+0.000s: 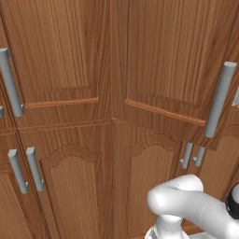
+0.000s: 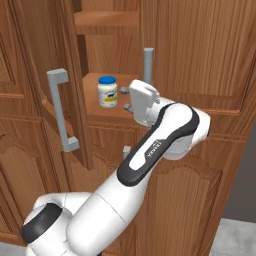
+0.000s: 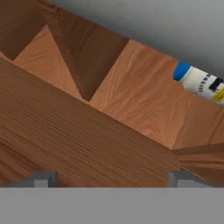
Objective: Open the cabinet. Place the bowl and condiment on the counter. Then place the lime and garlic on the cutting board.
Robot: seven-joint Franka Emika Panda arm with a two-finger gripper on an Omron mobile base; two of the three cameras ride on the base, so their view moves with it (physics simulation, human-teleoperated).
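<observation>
Cabinet (image 2: 200, 55) takes up most of each base view: reddish-brown wood, flat-panel upper doors, arched lower doors (image 1: 70, 186) below. In right base view one upper door (image 2: 60, 80) is swung open toward cam, edge-on, w/ its grey bar handle (image 2: 59, 110) facing out; the other upper door is shut, handle (image 2: 148, 65) just behind the hand. Left base view shows upper doors w/ long grey handles (image 1: 218, 100), the right one tilted out of plane w/ the rest, so ajar; inside not visible from there.

Inside: two wooden shelves seen, lower shelf (image 2: 95, 92) and one above (image 2: 105, 20). Condiment (image 2: 107, 91) stands upright on the lower shelf, pale jar w/ blue lid, near the front edge. In hand view the condiment (image 3: 199, 83) sits at the right edge, partly cut off, label unreadable. Rest of cabinet interior hidden by door and arm.

Arm (image 2: 150, 150) rises from lower left, elbow bent, hand at the shelf's front edge just right of the jar, apart from it. Gripper (image 3: 113, 177): two tips (image 3: 43, 178) spread wide at bottom of hand view, released, nothing between them, only wood panel beyond.

Open gap betw. swung door and hand is narrow; the jar stands in it.
</observation>
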